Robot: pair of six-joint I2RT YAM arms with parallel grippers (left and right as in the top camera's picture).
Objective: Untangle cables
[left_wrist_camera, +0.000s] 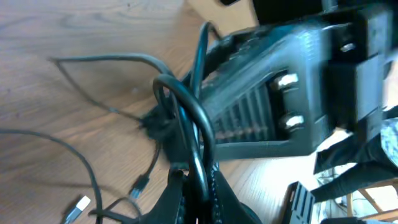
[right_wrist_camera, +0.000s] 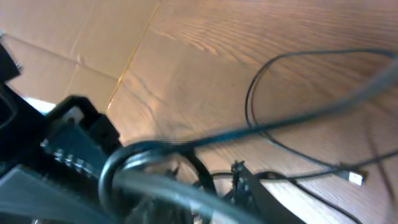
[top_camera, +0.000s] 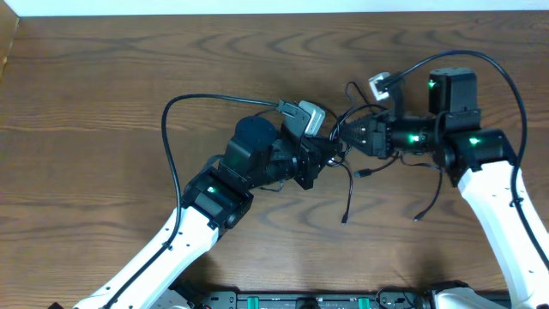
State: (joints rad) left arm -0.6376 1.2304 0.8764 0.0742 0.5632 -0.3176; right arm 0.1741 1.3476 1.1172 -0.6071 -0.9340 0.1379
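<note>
- Brown wood-grain surface [top_camera: 103,103] carries both arms, which meet near its middle.
- Cables [left_wrist_camera: 207,127] are bunched between the two hands, and loose black ends hang over the wood toward the arm bases.
- Left hand [left_wrist_camera: 198,186] is pinched narrow on a black loop of the cables.
- Right hand [top_camera: 347,133] sits against the bundle. Its wrist view is blurred, so I cannot tell whether it grips.
- Several small dark plugs hang above the surface.

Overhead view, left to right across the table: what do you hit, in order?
Left arm's wire loop → left arm's black wrist motor → left gripper → right gripper → dark plug → right arm. The cables bunch across both grippers, so they get no clear slot.
</note>
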